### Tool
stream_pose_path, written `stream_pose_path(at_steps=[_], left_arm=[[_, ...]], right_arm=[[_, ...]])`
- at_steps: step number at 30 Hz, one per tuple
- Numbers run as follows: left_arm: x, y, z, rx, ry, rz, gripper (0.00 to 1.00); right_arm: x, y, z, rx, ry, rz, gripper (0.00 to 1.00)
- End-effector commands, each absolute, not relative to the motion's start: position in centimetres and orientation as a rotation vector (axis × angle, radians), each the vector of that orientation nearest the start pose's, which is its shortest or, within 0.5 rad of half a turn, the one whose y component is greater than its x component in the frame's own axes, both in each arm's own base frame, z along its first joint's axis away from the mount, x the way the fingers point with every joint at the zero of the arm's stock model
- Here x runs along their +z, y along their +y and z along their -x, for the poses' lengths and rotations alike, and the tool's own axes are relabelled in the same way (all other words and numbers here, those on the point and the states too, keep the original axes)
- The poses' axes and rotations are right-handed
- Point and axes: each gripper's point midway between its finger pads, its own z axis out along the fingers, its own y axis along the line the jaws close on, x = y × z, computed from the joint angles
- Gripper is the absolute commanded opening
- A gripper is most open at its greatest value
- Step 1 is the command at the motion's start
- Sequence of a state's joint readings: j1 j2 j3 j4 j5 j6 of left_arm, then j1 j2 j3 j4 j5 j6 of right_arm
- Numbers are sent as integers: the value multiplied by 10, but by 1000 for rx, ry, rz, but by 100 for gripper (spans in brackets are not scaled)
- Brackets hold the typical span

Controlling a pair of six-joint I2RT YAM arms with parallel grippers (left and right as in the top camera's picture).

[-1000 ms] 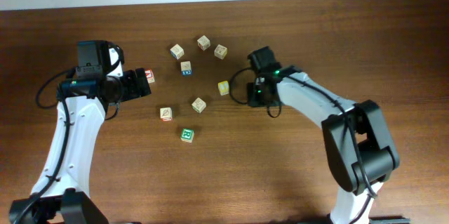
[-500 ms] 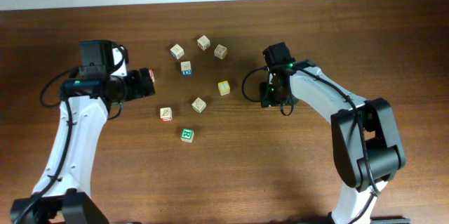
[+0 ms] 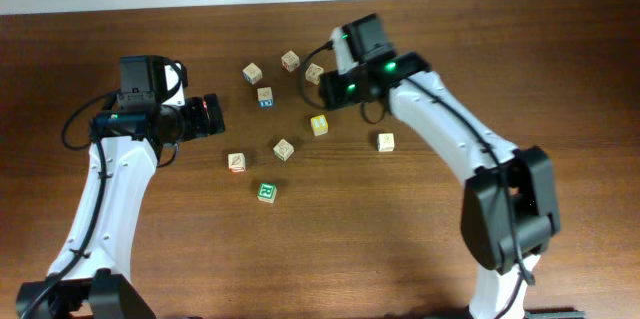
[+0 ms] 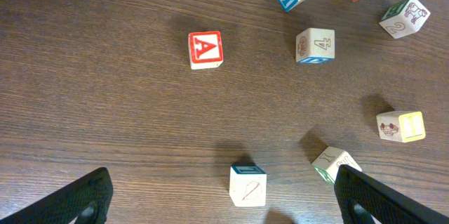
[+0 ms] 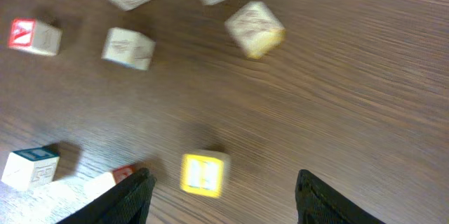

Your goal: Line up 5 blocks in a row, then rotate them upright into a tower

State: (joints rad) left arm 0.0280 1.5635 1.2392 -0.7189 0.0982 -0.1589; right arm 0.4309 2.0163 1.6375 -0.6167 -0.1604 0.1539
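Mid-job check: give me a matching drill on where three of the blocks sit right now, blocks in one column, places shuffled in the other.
Blocks:
1. green "R" block
2. red "A" block
3. lone pale block

Places:
a. farthest to the robot's left of all the blocks
b. farthest to the robot's right, apart from the others
c. lowest in the overhead view

Pairs: 1-c; 2-a; 3-b

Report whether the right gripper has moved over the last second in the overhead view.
Yes. The right gripper was beside the yellow block, which has stayed put. It now hangs just beyond that block, farther from the arm's base.
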Motion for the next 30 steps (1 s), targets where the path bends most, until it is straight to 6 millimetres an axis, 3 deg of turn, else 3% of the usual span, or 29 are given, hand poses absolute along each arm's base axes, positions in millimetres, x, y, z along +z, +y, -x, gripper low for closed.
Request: stream_pose_path(at_steps=[1,6,16,20,23,30], left_arm=[[150,5,-396,-105,2588,263,99],[149,10,-395,-80,2586,315,99],[149,10,-395,-80,2586,315,100],[149,10,-395,-80,2586,315,99],[149,10,-395,-80,2586,315,99],[149,10,-395,-80,2586,314,99]], right_arm=[[79,257,-457,358,2607,439,64],[42,259,-451,301,2675,461,63],[26,255,-439,283,2739,467,39],[24,256,-433,317,2770,448,41],[25,257,-433,322,2766,449,53],[27,268,-432,375,2740,517,56]])
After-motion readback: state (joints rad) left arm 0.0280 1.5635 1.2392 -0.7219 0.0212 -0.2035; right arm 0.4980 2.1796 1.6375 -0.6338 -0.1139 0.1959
